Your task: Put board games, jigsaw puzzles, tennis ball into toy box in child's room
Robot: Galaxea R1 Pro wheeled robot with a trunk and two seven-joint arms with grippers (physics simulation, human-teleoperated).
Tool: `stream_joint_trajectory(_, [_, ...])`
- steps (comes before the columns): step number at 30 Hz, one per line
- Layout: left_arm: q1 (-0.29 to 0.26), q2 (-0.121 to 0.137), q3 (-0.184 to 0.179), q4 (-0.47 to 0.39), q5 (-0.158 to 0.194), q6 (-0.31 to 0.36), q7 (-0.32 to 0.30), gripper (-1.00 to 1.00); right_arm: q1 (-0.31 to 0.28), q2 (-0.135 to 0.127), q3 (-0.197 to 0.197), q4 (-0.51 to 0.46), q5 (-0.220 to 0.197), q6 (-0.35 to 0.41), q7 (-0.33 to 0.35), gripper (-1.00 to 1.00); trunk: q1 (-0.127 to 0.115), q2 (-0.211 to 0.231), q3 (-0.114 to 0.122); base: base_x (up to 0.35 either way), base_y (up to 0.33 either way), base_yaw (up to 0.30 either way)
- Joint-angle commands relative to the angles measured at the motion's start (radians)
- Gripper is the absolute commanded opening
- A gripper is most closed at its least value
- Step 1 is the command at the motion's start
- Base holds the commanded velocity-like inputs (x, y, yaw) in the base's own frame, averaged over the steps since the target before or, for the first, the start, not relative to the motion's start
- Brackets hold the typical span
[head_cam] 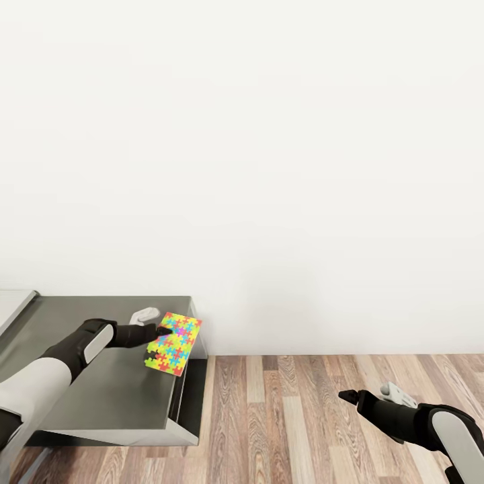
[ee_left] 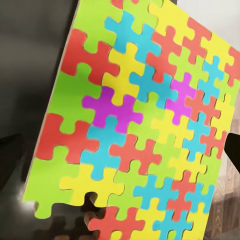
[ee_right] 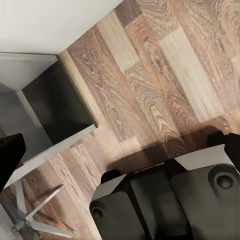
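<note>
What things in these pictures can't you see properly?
- Left hand, head view: its fingers are too small and dark against the jigsaw puzzle to make out clearly.
- Jigsaw puzzle, left wrist view: its edges are cut off by the frame.
- Right hand, head view: only a dark tip shows, so open or shut is unclear.
- Dark grey cabinet, head view: the left arm covers part of its top.

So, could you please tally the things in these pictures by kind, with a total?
Jigsaw puzzles: 1, lying under the left end effector on the grey cabinet
Cabinets: 1
End effectors: 2, left and right
Total: 4
</note>
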Motion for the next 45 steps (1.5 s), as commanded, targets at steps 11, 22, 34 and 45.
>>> stream_joint_trajectory(11, [-0.001, 0.021, 0.007, -0.001, 0.005, 0.001, -0.003, 1.00, -0.001, 0.000, 0.000, -0.001, -0.010, 0.003, -0.011, 1.00, 0.001, -0.002, -0.002, 0.000, 0.000, 0.000])
stream_joint_trajectory(22, [-0.001, 0.051, 0.019, -0.002, 0.012, 0.001, -0.006, 1.00, -0.001, 0.000, 0.000, -0.001, -0.010, 0.003, -0.010, 1.00, 0.001, -0.002, -0.002, 0.000, 0.000, 0.000])
stream_joint_trajectory(34, [-0.001, 0.121, 0.129, -0.006, 0.017, 0.005, -0.038, 1.00, -0.001, 0.002, 0.001, -0.001, -0.010, 0.003, -0.010, 1.00, 0.001, -0.002, -0.002, 0.000, 0.000, 0.000])
stream_joint_trajectory(45, [-0.001, 0.204, 0.137, -0.007, 0.007, 0.015, -0.403, 1.00, -0.001, 0.006, 0.001, 0.000, -0.007, 0.002, -0.010, 1.00, 0.001, -0.002, -0.002, 0.000, 0.000, 0.000])
